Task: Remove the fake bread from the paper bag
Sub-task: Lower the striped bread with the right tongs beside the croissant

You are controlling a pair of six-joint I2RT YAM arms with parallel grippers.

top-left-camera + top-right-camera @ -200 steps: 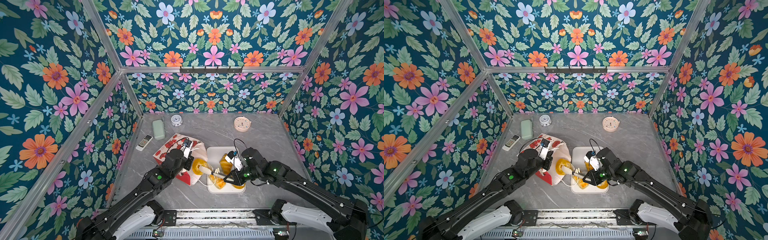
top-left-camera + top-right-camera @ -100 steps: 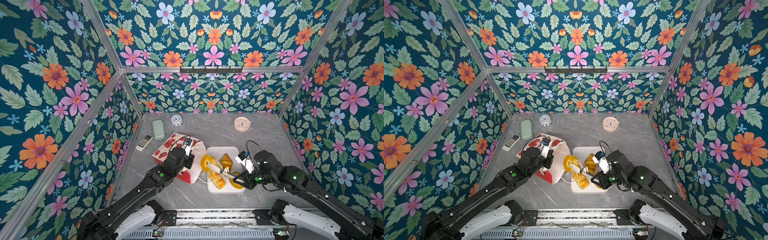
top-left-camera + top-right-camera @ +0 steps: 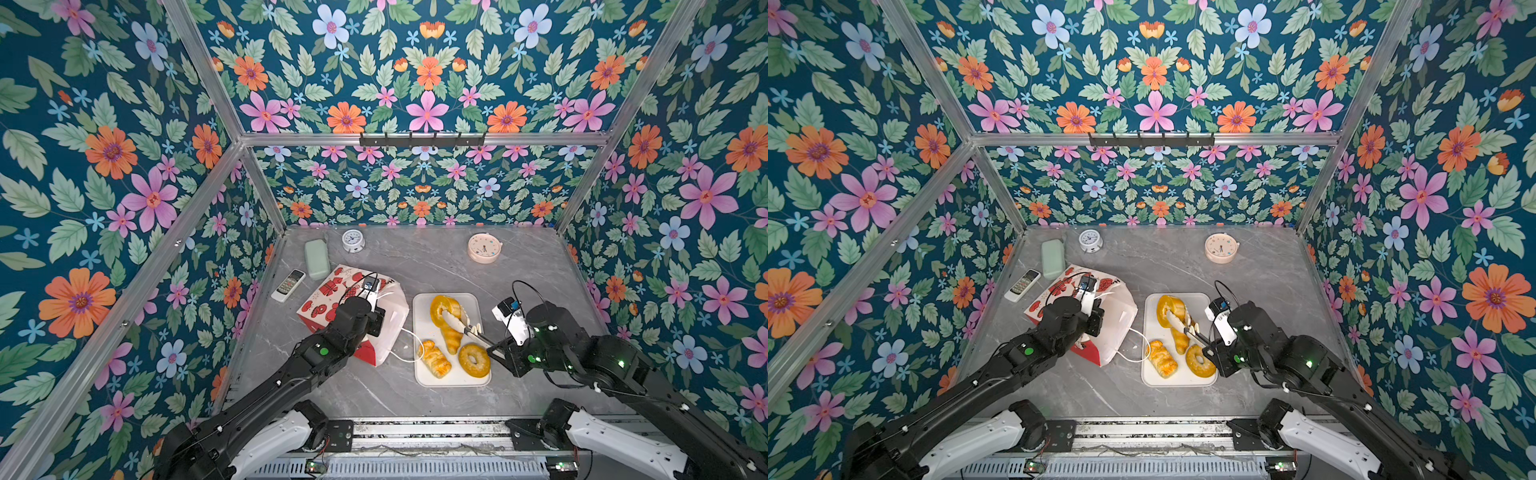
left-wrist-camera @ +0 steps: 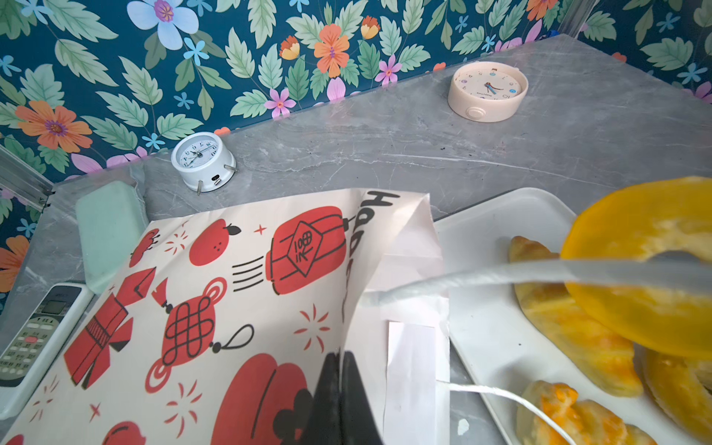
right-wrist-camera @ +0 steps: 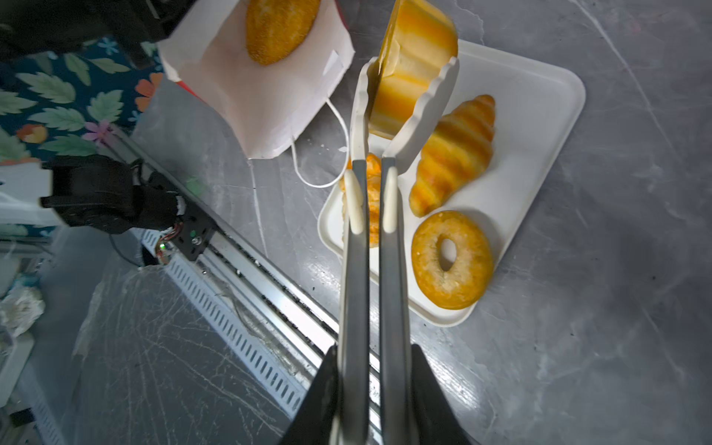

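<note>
The right gripper (image 5: 371, 360) clamps its jaws on tongs (image 5: 356, 289) that pinch the fluted bun (image 5: 412, 57) over the tray (image 5: 539, 96). The croissant (image 5: 454, 154), bagel (image 5: 424, 262) and braided roll (image 3: 436, 359) lie on it. Beside the tray, the left gripper (image 4: 341, 393) has its jaws pinched on the rim of the paper bag (image 4: 231, 308), with the seeded loaf (image 5: 281, 27) inside.

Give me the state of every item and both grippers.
paper bag: on its side, mouth open.
seeded loaf: inside the bag.
fluted bun: clamped in tongs over tray.
tongs: closed on the bun.
croissant: on tray.
bagel: on tray.
braided roll: on tray.
left gripper: shut on paper bag.
right gripper: shut on tongs.
</note>
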